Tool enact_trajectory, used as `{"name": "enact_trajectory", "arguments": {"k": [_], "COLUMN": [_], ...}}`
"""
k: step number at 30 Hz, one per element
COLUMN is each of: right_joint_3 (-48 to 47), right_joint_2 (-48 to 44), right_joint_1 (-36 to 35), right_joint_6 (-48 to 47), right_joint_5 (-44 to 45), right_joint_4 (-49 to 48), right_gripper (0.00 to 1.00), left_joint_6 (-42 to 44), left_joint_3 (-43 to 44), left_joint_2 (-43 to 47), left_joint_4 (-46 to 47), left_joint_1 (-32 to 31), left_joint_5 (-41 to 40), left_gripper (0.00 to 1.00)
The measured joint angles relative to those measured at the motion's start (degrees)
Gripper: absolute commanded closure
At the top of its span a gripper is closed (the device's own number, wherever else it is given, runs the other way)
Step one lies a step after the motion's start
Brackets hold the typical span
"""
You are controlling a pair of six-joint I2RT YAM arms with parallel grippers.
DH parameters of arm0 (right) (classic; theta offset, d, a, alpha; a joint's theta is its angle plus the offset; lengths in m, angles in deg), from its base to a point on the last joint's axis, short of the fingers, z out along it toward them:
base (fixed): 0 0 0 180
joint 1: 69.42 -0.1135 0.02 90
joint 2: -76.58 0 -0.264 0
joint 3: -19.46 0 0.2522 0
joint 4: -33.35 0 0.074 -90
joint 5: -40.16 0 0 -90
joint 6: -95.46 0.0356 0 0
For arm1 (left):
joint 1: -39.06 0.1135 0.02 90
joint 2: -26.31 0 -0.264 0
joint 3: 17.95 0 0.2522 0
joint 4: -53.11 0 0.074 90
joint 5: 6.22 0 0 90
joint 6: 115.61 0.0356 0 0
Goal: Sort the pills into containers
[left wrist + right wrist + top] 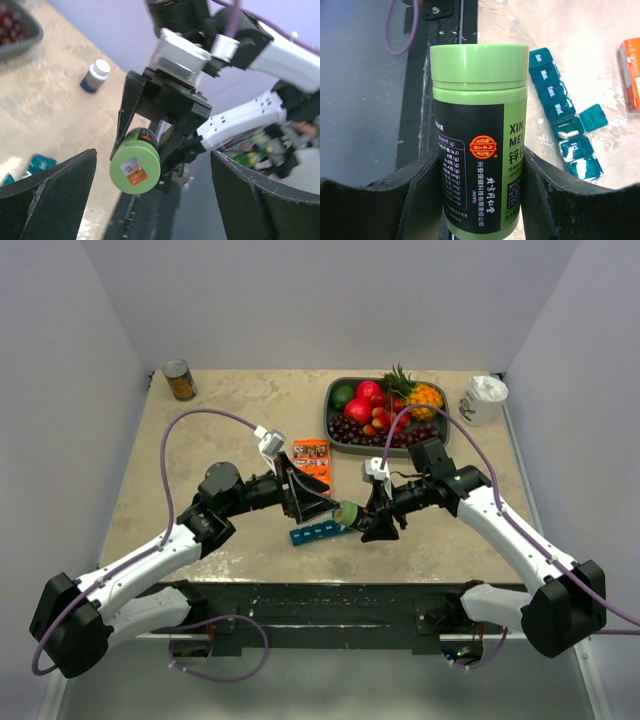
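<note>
Green bottle point(479, 125): held off the table point(220, 440), cap towards the left arm.
Right gripper point(372, 523): pinching the bottle's labelled body.
Left gripper point(318, 502): fingers spread wide, facing the cap, not touching it.
Teal pill organiser point(318, 531): table's 6 o'clock, beneath the bottle; one lid open, white pill point(566, 133) inside.
Fruit tray point(333, 425): 1 o'clock.

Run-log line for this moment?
left hand: open, empty | right hand: shut on green bottle, capped | pill organiser: one compartment open
</note>
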Motion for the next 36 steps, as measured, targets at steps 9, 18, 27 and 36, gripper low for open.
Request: {"name": "enact_trajectory", "arguments": {"k": [9,18,27,36], "right_joint_3": [0.00,0.00,0.17,0.92], "right_joint_2": [-0.02,-0.02,-0.26,-0.57], "right_joint_1": [0.00,0.00,0.00,-0.59], "right_joint_6": [1.97,2.45,2.67,0.92], "right_joint_5": [3.10,3.43,3.87,3.43], "right_joint_4": [-2.64,-3.08,-3.50,-3.48], "right_gripper": [1.00,1.00,1.00,1.00], "left_joint_6": [-12.66,-11.50,-8.31,23.17], "left_joint_3": [5.88,9.42,9.38,9.38], "left_joint_2": [-5.99,-11.32,-11.98,-13.03], "left_joint_4": [-12.31,-18.34,-17.97,-12.15], "left_joint_1": [-4.02,-7.17,-6.73,-6.23], "left_joint_5": [-8.02,-11.04,-8.66,3.93], "left_gripper": [0.01,0.33,1.00,0.98]}}
